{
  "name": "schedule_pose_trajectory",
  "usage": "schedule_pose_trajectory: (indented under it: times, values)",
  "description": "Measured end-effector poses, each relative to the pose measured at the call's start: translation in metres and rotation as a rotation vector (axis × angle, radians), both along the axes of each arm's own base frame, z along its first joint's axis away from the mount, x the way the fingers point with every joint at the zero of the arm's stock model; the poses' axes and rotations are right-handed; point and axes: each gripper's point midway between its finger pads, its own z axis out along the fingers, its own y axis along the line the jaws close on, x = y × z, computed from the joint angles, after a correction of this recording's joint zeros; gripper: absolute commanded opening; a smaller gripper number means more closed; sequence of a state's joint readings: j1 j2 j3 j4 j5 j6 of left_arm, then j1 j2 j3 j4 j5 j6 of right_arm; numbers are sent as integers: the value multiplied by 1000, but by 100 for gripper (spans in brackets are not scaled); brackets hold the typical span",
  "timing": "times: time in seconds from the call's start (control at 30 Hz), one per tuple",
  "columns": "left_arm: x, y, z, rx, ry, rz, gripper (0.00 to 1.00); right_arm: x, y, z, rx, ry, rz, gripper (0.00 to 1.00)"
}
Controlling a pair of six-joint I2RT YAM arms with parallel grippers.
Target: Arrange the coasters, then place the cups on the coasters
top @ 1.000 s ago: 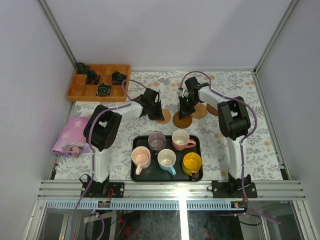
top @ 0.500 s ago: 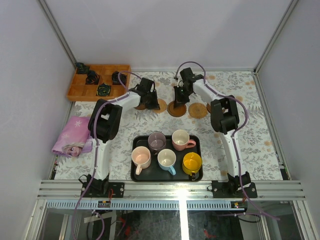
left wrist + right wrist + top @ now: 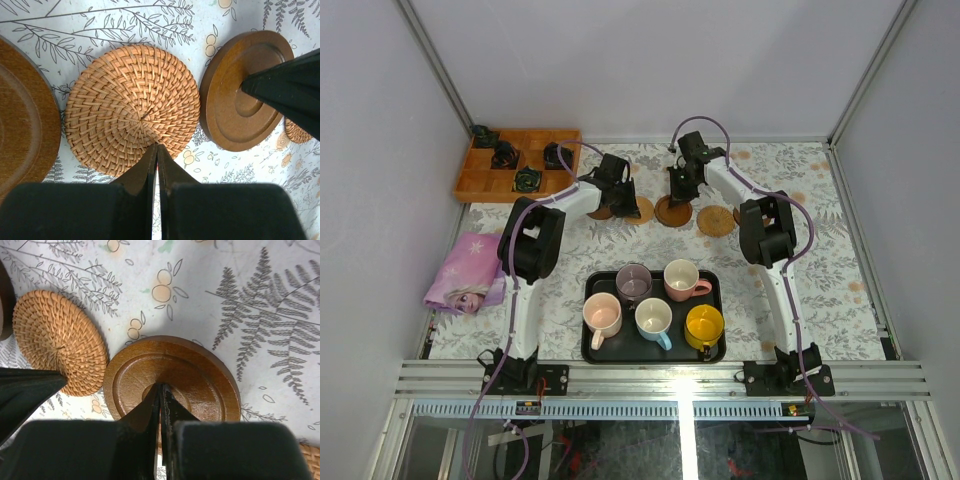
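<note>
Both grippers are shut with nothing between their fingers. My left gripper [image 3: 157,146] [image 3: 630,208] rests its tips on the near edge of a woven tan coaster [image 3: 132,110]. A dark wooden coaster [image 3: 22,115] lies just to its left. My right gripper [image 3: 161,386] [image 3: 677,196] presses its tips on the middle of another dark wooden coaster [image 3: 172,375] [image 3: 672,213]. A second woven coaster [image 3: 717,220] lies to the right of it. The cups stand in the black tray [image 3: 650,357]: mauve [image 3: 633,283], peach-pink [image 3: 680,280], pale pink [image 3: 602,316], light blue [image 3: 653,319], yellow [image 3: 704,325].
A wooden compartment box [image 3: 480,183] with small black objects sits at the far left corner. A purple printed cloth [image 3: 465,272] lies at the left edge. The coasters lie in a row across the floral table beyond the tray.
Both grippers have moved away from the tray toward the far side, sliding the coasters under their tips with them. In the last half second they barely moved.
</note>
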State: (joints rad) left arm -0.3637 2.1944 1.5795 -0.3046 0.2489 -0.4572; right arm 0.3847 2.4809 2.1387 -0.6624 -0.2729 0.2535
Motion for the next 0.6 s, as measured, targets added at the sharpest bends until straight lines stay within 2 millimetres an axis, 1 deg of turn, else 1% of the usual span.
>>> schedule_pose_trajectory:
  times: [0.27,0.6]
  values:
    - [-2,-2,0,-11,3,-15,0,10,-5,0,-31,-41,-20,0]
    - [6,-8,0,-26,-2,-26,0,6,-13,1,-59,-59,-29,0]
